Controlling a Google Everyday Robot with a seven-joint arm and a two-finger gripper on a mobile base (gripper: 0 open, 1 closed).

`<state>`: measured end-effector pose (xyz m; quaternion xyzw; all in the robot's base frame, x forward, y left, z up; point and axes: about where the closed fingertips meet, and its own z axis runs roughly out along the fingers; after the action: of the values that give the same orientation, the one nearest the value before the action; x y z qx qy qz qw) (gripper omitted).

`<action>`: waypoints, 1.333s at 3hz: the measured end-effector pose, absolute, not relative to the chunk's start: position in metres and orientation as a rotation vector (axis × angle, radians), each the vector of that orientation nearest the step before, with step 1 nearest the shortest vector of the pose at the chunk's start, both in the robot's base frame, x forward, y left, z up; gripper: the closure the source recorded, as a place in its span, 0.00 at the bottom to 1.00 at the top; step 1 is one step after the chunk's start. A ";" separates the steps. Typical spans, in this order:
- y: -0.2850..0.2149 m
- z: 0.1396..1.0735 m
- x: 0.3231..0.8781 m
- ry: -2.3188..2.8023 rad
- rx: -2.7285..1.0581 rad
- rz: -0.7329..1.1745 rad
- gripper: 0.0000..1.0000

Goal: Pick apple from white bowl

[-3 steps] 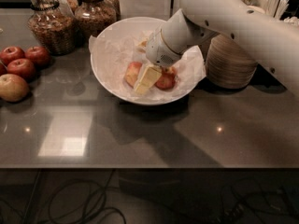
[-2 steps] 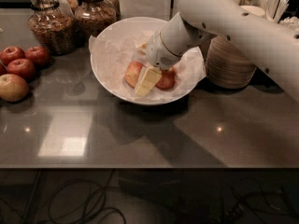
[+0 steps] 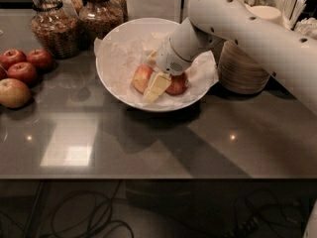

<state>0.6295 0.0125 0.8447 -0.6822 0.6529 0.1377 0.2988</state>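
The white bowl (image 3: 130,35), wide and lined with crumpled white paper, stands at the middle back of the dark table. Two small apples lie in it. The pale red-pink and yellow apple (image 3: 141,78) is on the left, and an evenly redder apple (image 3: 178,85) is on the right. My gripper (image 3: 156,87) reaches down into the bowl from the upper right. Its pale tip sits between the two apples, right against the pale one. The white arm hides the back right part of the bowl.
Four red apples (image 3: 22,67) and a larger yellowish-tan apple (image 3: 13,93) lie at the table's left edge. Four glass jars (image 3: 52,29) stand at the back left. Stacked beige paper bowls (image 3: 242,66) stand right of the white bowl, with utensils (image 3: 290,4) behind them.
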 end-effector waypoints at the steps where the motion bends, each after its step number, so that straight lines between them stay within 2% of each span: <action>1: 0.009 0.843 0.632 1.746 -1.804 0.377 0.52; 3: 0.009 0.842 0.631 1.745 -1.803 0.384 0.98; 4: 0.011 0.847 0.627 1.730 -1.768 0.451 1.00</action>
<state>0.6271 0.0112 0.8475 -0.6687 0.6546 0.1705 0.3086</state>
